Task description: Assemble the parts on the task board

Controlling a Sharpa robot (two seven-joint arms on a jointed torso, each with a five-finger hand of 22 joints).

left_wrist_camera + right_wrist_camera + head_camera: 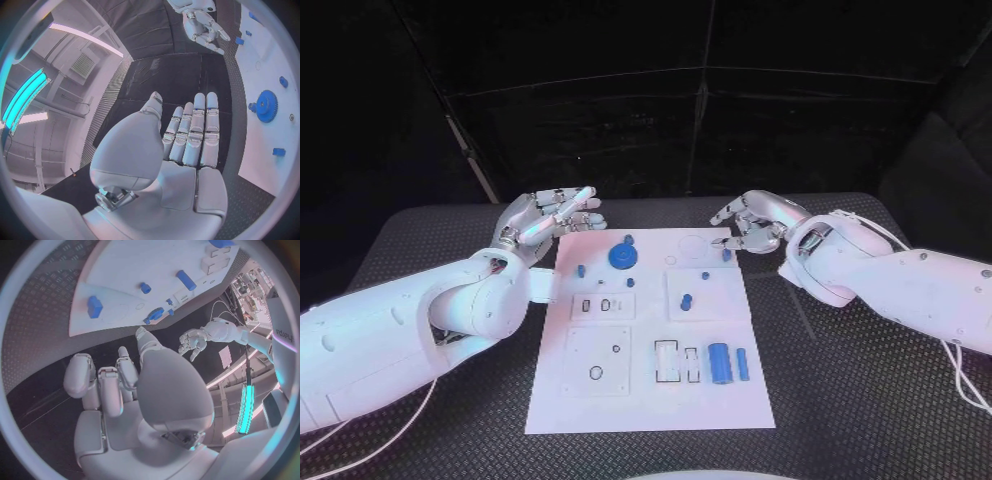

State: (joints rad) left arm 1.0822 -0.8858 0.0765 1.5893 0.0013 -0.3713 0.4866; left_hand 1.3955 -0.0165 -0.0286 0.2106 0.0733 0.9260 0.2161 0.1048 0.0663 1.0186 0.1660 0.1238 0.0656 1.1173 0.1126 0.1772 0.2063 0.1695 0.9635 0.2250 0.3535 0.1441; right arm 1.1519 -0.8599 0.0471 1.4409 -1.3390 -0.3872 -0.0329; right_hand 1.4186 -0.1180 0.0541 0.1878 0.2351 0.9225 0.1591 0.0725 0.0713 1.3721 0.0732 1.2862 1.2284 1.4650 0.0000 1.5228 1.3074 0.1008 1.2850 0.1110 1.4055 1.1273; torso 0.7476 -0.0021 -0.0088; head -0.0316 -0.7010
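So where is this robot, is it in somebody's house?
Probably not a house; it looks like a robot lab or test room. A black table holds a white task board with small blue parts such as a gear, dark curtains hang behind, and the left hand and right hand hover empty.

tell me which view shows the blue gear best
The left wrist view: the blue gear is large there, its teeth distinct. The head view shows it whole but small on the task board. In the right wrist view it is tiny and edge-on.
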